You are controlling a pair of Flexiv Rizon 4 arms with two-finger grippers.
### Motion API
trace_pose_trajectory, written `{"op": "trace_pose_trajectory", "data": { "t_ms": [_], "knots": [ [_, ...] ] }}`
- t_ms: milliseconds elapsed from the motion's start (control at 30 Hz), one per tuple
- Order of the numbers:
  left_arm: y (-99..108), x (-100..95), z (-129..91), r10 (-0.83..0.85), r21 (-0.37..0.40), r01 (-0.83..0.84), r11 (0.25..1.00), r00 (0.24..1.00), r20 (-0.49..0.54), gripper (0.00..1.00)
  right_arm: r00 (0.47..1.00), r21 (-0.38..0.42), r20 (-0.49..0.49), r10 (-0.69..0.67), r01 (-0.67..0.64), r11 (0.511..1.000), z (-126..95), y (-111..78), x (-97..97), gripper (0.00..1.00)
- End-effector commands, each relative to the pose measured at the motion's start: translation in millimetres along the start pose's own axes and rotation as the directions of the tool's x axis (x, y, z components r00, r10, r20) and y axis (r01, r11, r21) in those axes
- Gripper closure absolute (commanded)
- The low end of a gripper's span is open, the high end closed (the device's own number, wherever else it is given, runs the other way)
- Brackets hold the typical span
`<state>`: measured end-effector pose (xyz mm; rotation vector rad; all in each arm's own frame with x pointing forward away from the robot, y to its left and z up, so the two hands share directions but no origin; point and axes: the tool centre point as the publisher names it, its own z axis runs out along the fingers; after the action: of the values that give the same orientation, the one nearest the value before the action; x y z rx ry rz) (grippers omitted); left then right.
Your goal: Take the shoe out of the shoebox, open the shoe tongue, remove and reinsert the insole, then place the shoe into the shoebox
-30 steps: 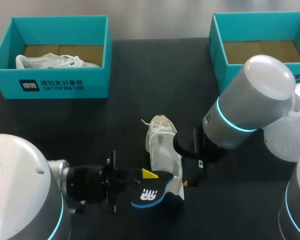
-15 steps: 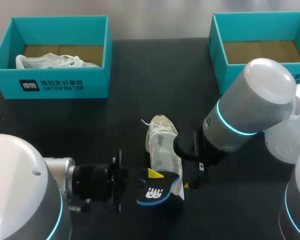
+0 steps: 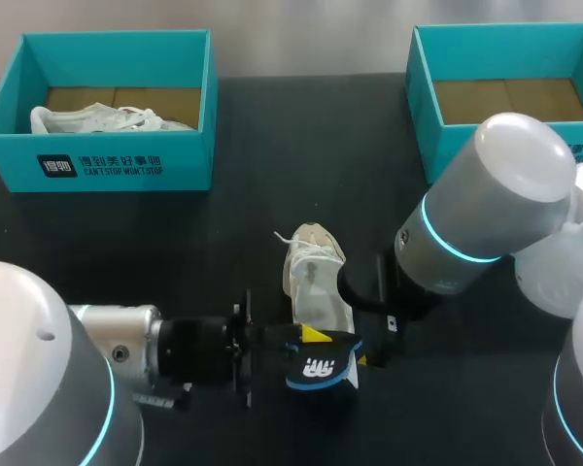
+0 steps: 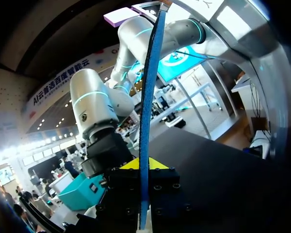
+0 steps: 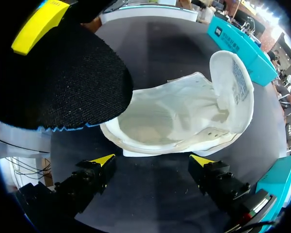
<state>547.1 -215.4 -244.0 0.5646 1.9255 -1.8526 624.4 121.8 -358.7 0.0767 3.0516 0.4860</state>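
White shoe [image 3: 314,282] lay mid-table, toe toward the far side, tongue [image 5: 231,82] pulled up, mouth gaping. Black insole [image 3: 321,363] with a blue rim was raised off the table at the shoe's near heel end. Open teal shoebox [image 3: 423,92] sat far right.

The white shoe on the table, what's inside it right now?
Only bare pale lining shows inside the white shoe, its tongue pulled back. The black insole, clamped in the jaws of the left gripper, hangs over the heel end, covering it.

The insole [image 5: 63,82] is rough, matt knit cloth (blue foam edge); the shoe [image 5: 184,114], soft off-white fabric.
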Motion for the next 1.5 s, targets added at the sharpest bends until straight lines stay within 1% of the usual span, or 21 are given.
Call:
{"op": "trace_pose_trajectory", "data": {
  "t_ms": [33, 400, 733, 1233, 1500],
  "knots": [
    [5, -4.0, 14, -0.001, -0.003, 0.001, 1.0, 1.0, 0.001, 1.0, 1.0, 0.001, 0.002, 0.001, -0.001, 1.0, 1, 1.0, 1.3, 0.0],
    [17, -6.8, 14, -0.032, -0.009, 0.032, 0.999, 0.999, 0.019, 1.0, 1.0, 0.001, 0.002, 0.001, -0.001, 1.0, 1, 1.0, 1.3, 0.0],
    [25, -7.4, 9, 0.009, 0.007, -0.009, 1.0, 1.0, 0.019, 1.0, 1.0, 0.001, 0.002, 0.001, -0.001, 1.0, 1, 1.0, 1.3, 0.0],
    [42, -9.5, 5, 0.011, 0.014, -0.011, 1.0, 1.0, 0.025, 1.0, 1.0, 0.001, 0.002, 0.001, -0.001, 1.0, 1, 1.0, 1.3, 0.0],
    [50, -8.3, 12, 0.007, 0.035, -0.008, 0.999, 1.0, 0.021, 1.0, 1.0, 0.001, 0.002, 0.001, -0.001, 1.0, 1, 1.0, 1.3, 0.0]
  ]
}}
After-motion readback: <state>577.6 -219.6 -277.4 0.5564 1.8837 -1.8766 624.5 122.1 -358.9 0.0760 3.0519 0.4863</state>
